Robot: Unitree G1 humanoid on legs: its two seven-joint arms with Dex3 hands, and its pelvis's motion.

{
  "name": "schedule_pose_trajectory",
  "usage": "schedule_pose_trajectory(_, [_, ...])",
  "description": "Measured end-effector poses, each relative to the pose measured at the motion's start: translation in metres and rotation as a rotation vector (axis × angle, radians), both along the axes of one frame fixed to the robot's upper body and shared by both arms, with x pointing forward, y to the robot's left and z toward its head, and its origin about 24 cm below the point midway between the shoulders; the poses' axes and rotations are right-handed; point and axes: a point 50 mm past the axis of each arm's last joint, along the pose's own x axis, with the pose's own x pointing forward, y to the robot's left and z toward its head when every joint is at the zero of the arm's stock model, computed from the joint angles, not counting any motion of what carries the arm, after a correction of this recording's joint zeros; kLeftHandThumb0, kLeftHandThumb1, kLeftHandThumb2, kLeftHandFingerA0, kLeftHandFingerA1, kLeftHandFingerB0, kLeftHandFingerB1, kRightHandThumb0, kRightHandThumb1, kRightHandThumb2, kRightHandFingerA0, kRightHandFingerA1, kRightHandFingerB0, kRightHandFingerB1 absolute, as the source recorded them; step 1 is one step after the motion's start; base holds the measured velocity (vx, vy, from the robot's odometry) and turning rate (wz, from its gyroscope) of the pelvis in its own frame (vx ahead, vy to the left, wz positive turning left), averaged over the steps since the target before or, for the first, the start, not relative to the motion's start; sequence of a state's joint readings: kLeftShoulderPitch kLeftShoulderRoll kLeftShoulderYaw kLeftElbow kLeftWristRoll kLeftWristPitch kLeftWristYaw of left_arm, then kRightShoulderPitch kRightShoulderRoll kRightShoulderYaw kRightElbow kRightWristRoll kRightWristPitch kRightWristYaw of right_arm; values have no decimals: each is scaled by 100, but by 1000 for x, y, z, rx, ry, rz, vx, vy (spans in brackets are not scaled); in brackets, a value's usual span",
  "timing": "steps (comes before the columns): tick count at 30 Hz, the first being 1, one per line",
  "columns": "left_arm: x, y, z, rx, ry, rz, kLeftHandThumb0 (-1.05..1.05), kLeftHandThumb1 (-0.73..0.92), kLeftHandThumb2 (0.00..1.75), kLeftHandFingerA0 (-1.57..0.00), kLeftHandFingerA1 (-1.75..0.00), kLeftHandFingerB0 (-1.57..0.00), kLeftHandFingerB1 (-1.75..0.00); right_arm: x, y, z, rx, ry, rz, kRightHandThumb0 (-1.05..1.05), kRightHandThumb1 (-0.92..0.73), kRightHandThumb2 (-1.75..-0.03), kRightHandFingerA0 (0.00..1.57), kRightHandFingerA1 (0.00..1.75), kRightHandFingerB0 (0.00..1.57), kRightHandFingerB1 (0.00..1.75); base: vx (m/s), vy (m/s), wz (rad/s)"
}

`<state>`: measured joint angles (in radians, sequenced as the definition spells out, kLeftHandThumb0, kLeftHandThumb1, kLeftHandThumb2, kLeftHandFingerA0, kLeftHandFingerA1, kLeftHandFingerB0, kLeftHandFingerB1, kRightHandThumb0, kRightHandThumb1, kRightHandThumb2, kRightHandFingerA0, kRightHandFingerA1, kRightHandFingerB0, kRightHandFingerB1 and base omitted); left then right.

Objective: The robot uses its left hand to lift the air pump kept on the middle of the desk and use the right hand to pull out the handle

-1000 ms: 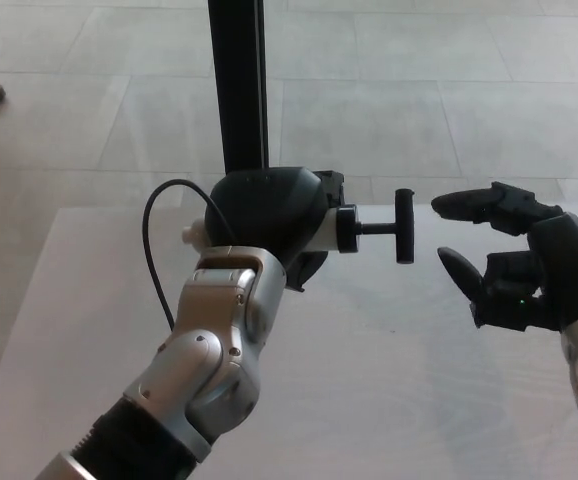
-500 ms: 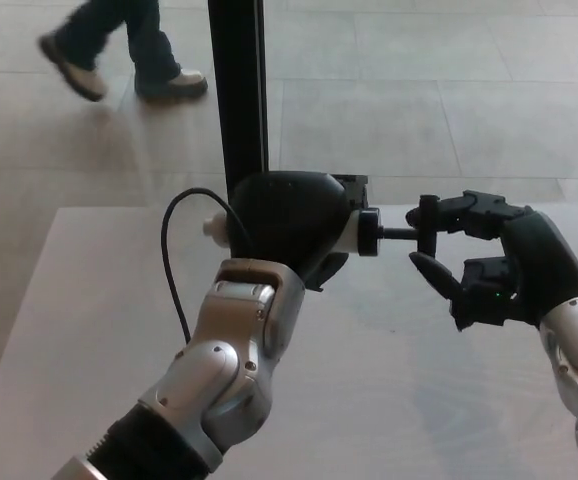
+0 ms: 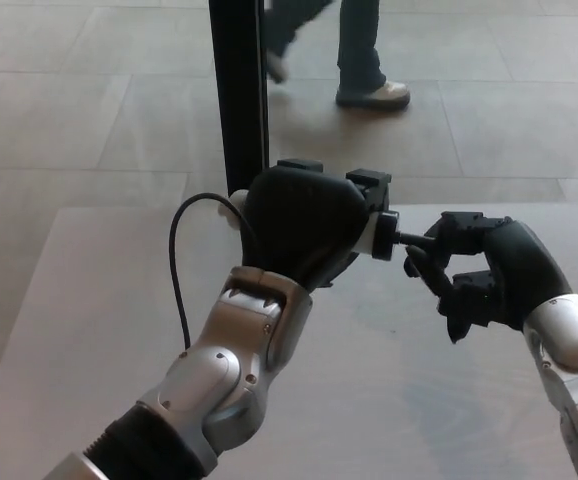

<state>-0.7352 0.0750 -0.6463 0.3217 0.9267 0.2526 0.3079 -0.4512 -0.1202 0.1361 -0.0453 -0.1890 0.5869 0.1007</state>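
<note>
My left hand [image 3: 304, 225] is shut on the air pump [image 3: 373, 232], holding it up above the white desk [image 3: 89, 300]; the hand hides most of the pump body. A thin black cable [image 3: 177, 260] loops down from the back of my left hand to its arm. The pump's black rod and T-handle [image 3: 419, 242] stick out to the right. My right hand [image 3: 479, 270] has its fingers wrapped around that handle, which is mostly hidden inside them.
A black vertical post [image 3: 238, 95] stands behind the desk's far edge. A person's legs and shoes [image 3: 364, 55] cross the tiled floor beyond it. The desk's far edge runs just behind my hands.
My right hand moved left and closed around the handle, which stood free a second ago. My left hand shifted the pump slightly right. A person walked from left to right in the background.
</note>
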Motion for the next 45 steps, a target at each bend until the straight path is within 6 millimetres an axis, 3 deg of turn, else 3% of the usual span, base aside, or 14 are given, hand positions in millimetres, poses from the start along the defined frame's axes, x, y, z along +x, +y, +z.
schedule_pose_trajectory(5, [-1, -1, 1, 7, -46, -28, -32, 69, 71, -80, -154, -83, -116, 0, 1, 1, -33, -21, -13, -40, -81, -64, 98, 174, 71, 162, 0, 0, 0])
schedule_pose_trajectory(6, [-1, -1, 2, 7, -52, -34, -31, 71, 69, -82, -159, -85, -117, 0, 0, 1, -38, -30, -17, -38, -56, -98, 128, 141, 101, 125, 0, 0, 0])
schedule_pose_trajectory(7, [-1, 0, 2, 5, -56, -37, -31, 71, 69, -82, -159, -85, -117, 0, 0, 2, -41, -37, -21, -38, -56, -98, 128, 141, 101, 125, 0, 0, 0])
schedule_pose_trajectory(8, [-1, 0, 2, 2, -63, -42, -32, 65, 73, -83, -156, -88, -120, 0, -1, 2, -42, -45, -27, -23, -69, -76, 100, 174, 78, 160, 0, 0, 0])
schedule_pose_trajectory(11, [-2, 0, 2, -4, -78, -52, -30, 66, 69, -84, -153, -84, -111, -1, -2, 2, -53, -62, -38, -12, -55, -87, 102, 166, 82, 118, 0, 0, 0])
schedule_pose_trajectory(15, [-2, 0, 2, -10, -83, -59, -33, 67, 66, -80, -160, -79, -122, -2, -2, 4, -74, -86, -54, -23, -61, -76, 103, 166, 76, 149, 0, 0, 0])
schedule_pose_trajectory(17, [-3, 1, 2, -14, -82, -60, -31, 67, 70, -82, -157, -84, -115, -2, -2, 6, -81, -98, -60, -23, -61, -75, 103, 159, 81, 129, 0, 0, 0])
schedule_pose_trajectory(18, [-3, 1, 1, -15, -81, -59, -34, 70, 70, -80, -152, -84, -110, -2, -2, 7, -84, -105, -61, -26, -62, -75, 104, 148, 85, 93, 0, 0, 0])
schedule_pose_trajectory(19, [-3, 2, 1, -16, -80, -58, -33, 66, 66, -83, -144, -89, -85, -2, -2, 7, -86, -109, -62, -21, -57, -85, 104, 145, 90, 91, 0, 0, 0])
schedule_pose_trajectory(22, [-4, 5, 0, -16, -76, -56, -31, 70, 71, -80, -155, -86, -100, -3, -3, 10, -96, -129, -67, -17, -54, -103, 107, 149, 94, 104, 0, 0, 0])
schedule_pose_trajectory(29, [-6, 15, -9, 4, -79, -36, -20, 57, 88, -89, -140, -88, -101, -4, -7, 18, -130, -169, -74, -15, -57, -97, 97, 153, 90, 112, 0, 0, 0])
schedule_pose_trajectory(32, [-5, 19, -14, 20, -74, -23, -18, 55, 93, -91, -105, -91, -90, -5, -9, 22, -141, -185, -78, -14, -59, -95, 98, 152, 91, 111, 0, 0, 0])
schedule_pose_trajectory(33, [-6, 21, -15, 23, -72, -20, -19, 59, 90, -85, -142, -87, -111, -5, -10, 23, -142, -189, -79, -14, -57, -95, 98, 152, 92, 111, 0, 0, 0])
schedule_pose_trajectory(45, [-4, 37, -22, 38, -55, 14, -22, 63, 88, -82, -160, -77, -134, -10, -11, 35, -139, -237, -64, -15, -54, -94, 100, 156, 94, 114, 0, 0, 0])
